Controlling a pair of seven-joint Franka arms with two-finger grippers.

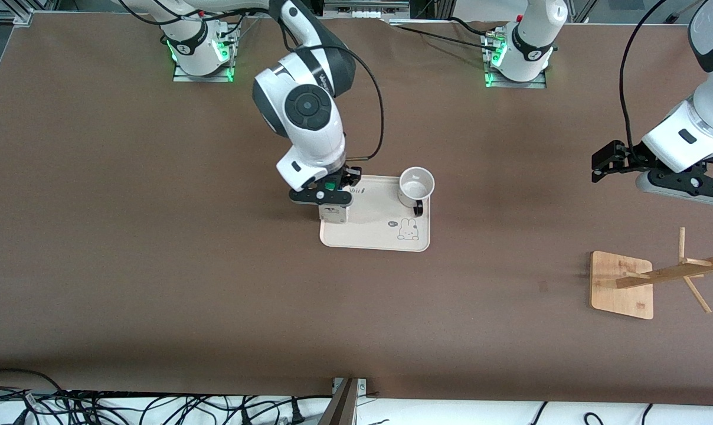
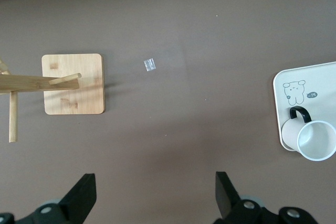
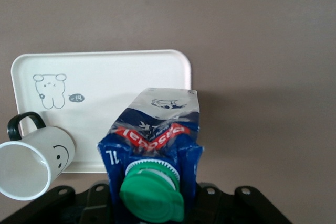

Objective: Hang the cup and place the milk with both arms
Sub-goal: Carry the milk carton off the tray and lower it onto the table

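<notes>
The milk [image 1: 333, 213], a blue and white carton with a green cap, is upright at the end of the cream tray [image 1: 380, 239] toward the right arm's end. My right gripper [image 1: 323, 197] is shut on the milk from above. In the right wrist view the milk [image 3: 157, 124] fills the space between the jaws of my right gripper [image 3: 152, 199]. The cup [image 1: 416, 184] stands on the tray's corner toward the left arm's end, its black handle toward the front camera. The cup also shows in the right wrist view [image 3: 37, 163] and in the left wrist view [image 2: 315, 140]. My left gripper [image 1: 684, 180] is open and empty in the air; it shows over bare table in the left wrist view [image 2: 155, 182].
A wooden rack [image 1: 622, 284] with pegs stands at the left arm's end, nearer the front camera than the left gripper; it also shows in the left wrist view [image 2: 73, 85]. A small pale scrap [image 2: 150, 64] lies on the brown table beside it. Cables run along the front edge.
</notes>
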